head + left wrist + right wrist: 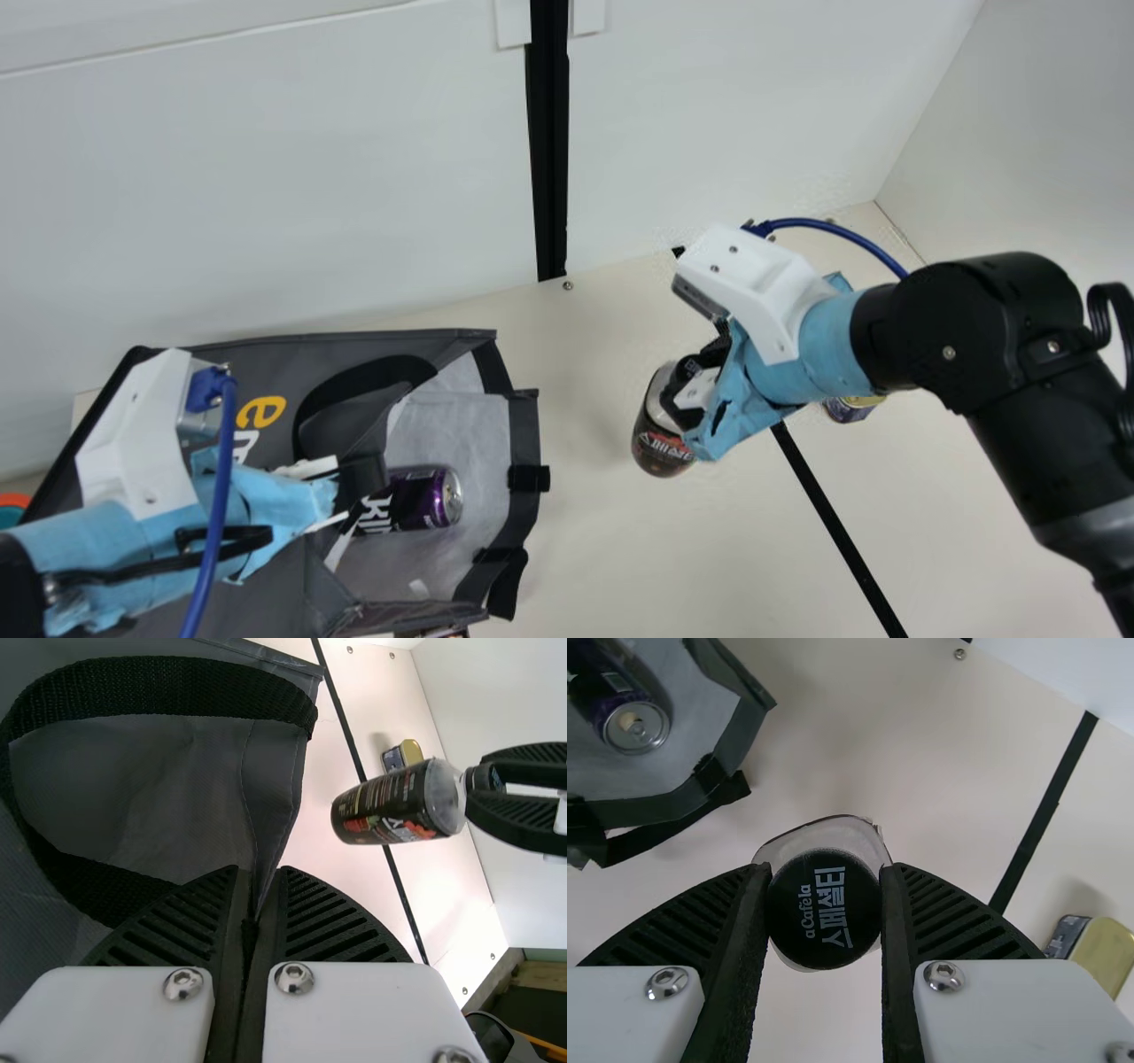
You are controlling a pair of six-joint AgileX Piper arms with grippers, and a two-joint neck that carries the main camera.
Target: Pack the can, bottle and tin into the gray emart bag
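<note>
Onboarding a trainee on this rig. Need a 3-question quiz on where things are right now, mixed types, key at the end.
1. Fill in: The right gripper holds the bottle by its ____.
2. True or false: The tin lies on the table, outside the gray bag.
3. Multiple choice: The left gripper is shut on the gray bag. Which item lies inside it?
a) bottle
b) tin
c) can

Key: 1. cap; 2. true; 3. c
</note>
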